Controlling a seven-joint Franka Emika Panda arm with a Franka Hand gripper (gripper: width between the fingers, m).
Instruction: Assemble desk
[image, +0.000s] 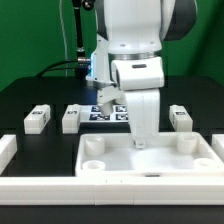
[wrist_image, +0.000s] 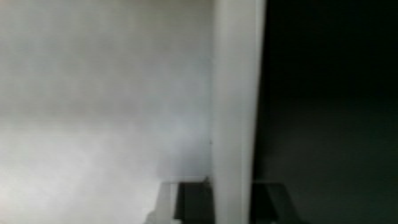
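We note the arm (image: 135, 55) reaching straight down, its tool (image: 140, 143) pinching the far raised rim of the smooth white plastic tabletop (image: 155, 162), rectangular with round corner sockets, flat on the black table (image: 22, 95)

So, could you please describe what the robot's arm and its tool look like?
The arm has smooth, rounded white shells with dark grey sections at the joints. Its wrist is a boxy white block, and the tool below it is white too. A black cable runs behind the arm.
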